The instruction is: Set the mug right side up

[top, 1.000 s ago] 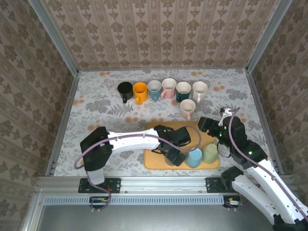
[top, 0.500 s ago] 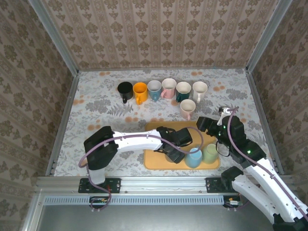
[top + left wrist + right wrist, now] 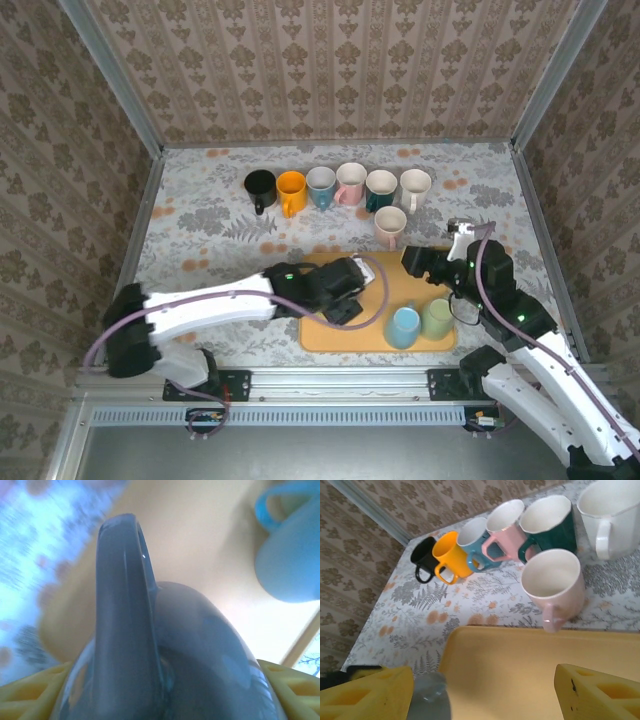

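Floral table (image 3: 200, 230), tray (image 3: 325, 338): left gripper (image 3: 345, 295) clamped on grey mug (image 3: 165, 645) at tray's left end, right gripper (image 3: 482, 690) spread, empty; grasp looks done, next lift and roll wrist until rim faces up.

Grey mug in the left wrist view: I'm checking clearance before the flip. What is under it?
The yellow tray lies beneath it, with a light blue mug off to one side. The grey mug itself hides whether its underside touches the tray.
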